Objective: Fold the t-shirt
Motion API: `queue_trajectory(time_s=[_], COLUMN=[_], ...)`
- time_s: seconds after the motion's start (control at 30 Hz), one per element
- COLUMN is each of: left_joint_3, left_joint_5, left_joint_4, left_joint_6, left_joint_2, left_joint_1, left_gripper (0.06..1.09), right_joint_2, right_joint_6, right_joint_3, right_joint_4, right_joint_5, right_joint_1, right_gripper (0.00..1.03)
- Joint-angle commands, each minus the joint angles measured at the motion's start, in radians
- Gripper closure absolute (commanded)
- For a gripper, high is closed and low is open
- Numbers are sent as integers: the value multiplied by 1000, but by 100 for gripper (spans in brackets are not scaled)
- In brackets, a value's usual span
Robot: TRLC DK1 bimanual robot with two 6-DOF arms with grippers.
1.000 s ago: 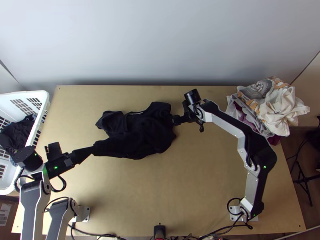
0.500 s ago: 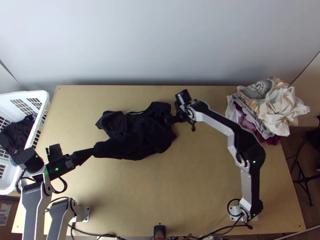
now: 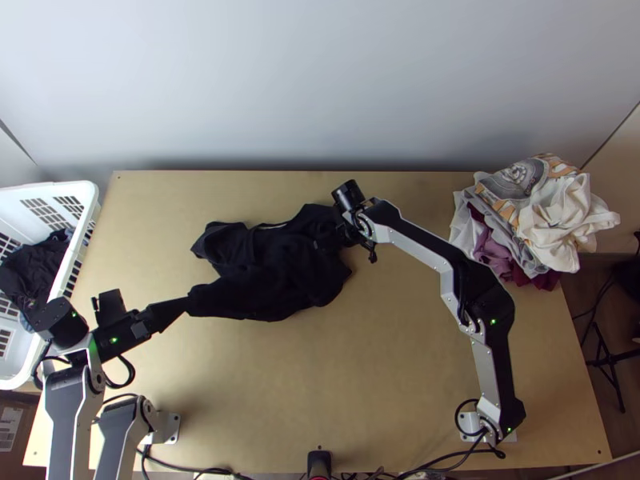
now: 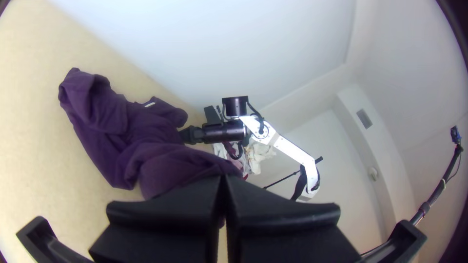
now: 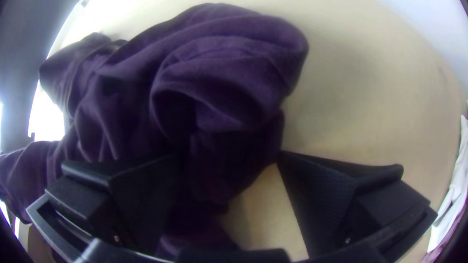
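Top view: the right hand [image 3: 322, 242] has moved left, from the right edge of the dark t-shirt [image 3: 272, 276] to above its upper right part, likely lining up a second grip to spread it before folding. The cloth lies bunched left of centre on the desk [image 3: 400, 360]. The left hand [image 3: 184, 306], lower left, has barely shifted.

Left wrist view: the left hand is pressed together, clamped on a drawn-out end.

Right wrist view: the right hand is wide apart around loose folds.

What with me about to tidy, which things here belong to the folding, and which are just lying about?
Job: bunched dark garment; left gripper, shut on it; right gripper, open at it.
Lying about: clothes pile; white basket, dark cloth inside.
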Motion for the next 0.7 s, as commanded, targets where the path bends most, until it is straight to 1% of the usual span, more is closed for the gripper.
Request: queue_trajectory(time_s=[0.0,0.17,0.23,0.3,0.33,0.4,0.47,0.5,0.53,0.67], left_joint_3=[-6,-7,-7,-9,-9,-10,-16,-19,-21,-27], left_joint_5=[-4,-18,-20,-20,-21,-21,-23,-21,-21,-21], left_joint_4=[-5,0,0,0,0,0,0,0,-2,-3], left_joint_6=[1,1,1,1,1,1,1,1,1,1], left_joint_2=[-13,-13,-13,-14,-14,-17,-23,-28,-33,-45], left_joint_1=[0,-4,-9,-11,-11,-11,-11,-9,-9,-8], left_gripper=[105,105,105,105,105,105,105,105,105,105], right_joint_2=[-10,-47,-47,-47,-46,-44,-43,-40,-36,-36], right_joint_6=[2,-1,-1,-6,-7,-15,-30,-35,-33,-30], right_joint_3=[14,-30,-35,-38,-38,-35,-32,-27,-24,-15], right_joint_4=[-17,-19,-19,-19,-19,-19,-19,-19,-19,-19], right_joint_5=[0,2,0,0,0,0,2,0,0,2], right_joint_1=[-15,-22,-14,0,6,15,24,26,26,11], right_gripper=[20,22,33,34,37,57,82,90,92,91])
